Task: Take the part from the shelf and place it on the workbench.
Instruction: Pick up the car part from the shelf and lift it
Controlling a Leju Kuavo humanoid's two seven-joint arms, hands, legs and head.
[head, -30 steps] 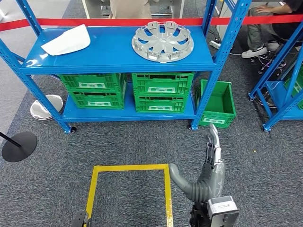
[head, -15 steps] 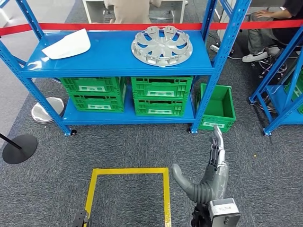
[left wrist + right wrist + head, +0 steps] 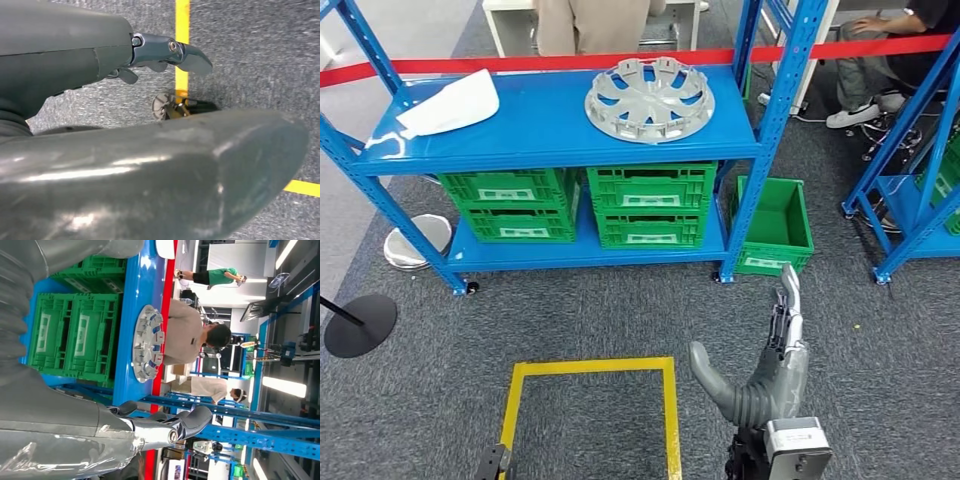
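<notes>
Hubcap lies on shelf, well beyond the empty, seemingly spread right hand.

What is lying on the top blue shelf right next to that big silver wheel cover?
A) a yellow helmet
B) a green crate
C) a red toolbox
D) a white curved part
D: on the top shelf a white curved part lies towards one end and the silver wheel cover towards the other; the green crates sit on the lower shelf instead.
</notes>
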